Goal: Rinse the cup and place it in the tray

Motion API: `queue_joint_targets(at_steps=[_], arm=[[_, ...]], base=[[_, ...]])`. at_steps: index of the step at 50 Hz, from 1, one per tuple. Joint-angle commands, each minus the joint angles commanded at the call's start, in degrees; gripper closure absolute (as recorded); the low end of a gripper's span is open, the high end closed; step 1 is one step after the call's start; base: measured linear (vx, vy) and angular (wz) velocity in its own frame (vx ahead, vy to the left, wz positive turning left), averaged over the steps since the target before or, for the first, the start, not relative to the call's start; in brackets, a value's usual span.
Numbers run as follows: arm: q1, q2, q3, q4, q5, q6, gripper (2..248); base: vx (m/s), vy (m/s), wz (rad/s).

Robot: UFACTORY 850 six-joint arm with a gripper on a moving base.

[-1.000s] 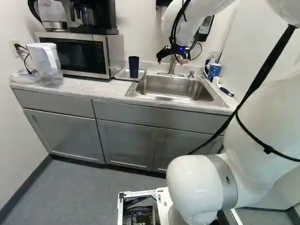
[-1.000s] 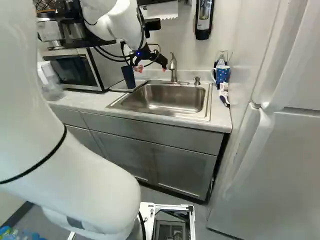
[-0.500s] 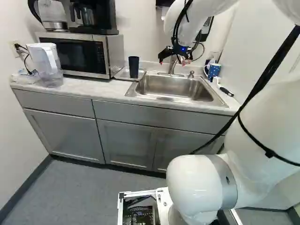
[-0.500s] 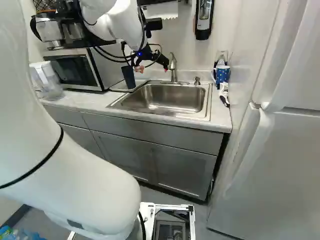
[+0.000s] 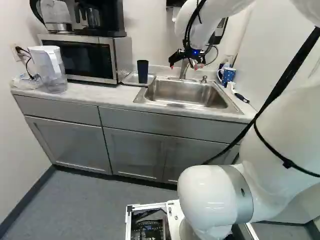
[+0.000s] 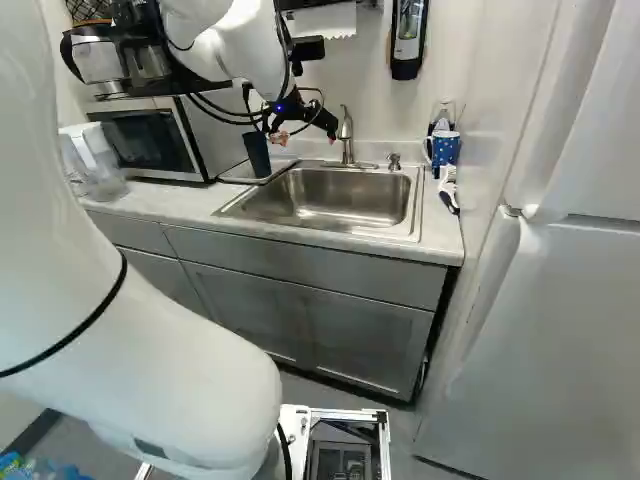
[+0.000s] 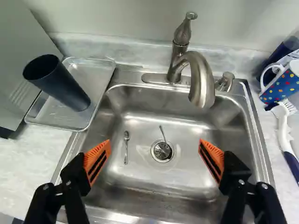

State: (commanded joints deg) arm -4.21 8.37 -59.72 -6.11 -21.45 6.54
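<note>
Cup [image 7: 60, 86]: dark blue, upright, mouth up, standing in the tray, outside the gripper's fingers.
Tray [image 7: 96, 74]: shallow metal, on the counter [image 7: 28, 154], between microwave and sink.
Sink [image 7: 140, 186]: steel basin, just beside the tray.
Gripper [image 5: 184, 66]: above the sink, fingers spread wide, orange pads facing each other; wrist view has the basin showing between them.
Faucet [image 7: 202, 84]: at the basin's back edge, spout over the basin.
Drain [image 7: 162, 150]: in the basin floor, a utensil [image 7: 162, 133] with one end in it.
Spoon [image 7: 126, 147]: on the basin floor, near the drain.
Mug [image 7: 282, 86]: blue with colored dots, on the other side of the sink from the tray.
Brush [image 7: 284, 130]: white with a dark handle end, on the counter near the mug.
Microwave [image 5: 77, 59]: on the counter, kettle [image 5: 56, 17] and coffee maker [image 5: 107, 17] on top.
Pitcher [image 5: 52, 70]: by the microwave, left of the left base view.
</note>
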Motion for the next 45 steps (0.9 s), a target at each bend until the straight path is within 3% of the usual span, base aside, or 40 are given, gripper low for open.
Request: queue_joint_targets(at_steps=[45], arm=[[0.0,0.0,0.0,0.0,0.0,0.0,3]], base=[[-0.037,0.0,0.0]])
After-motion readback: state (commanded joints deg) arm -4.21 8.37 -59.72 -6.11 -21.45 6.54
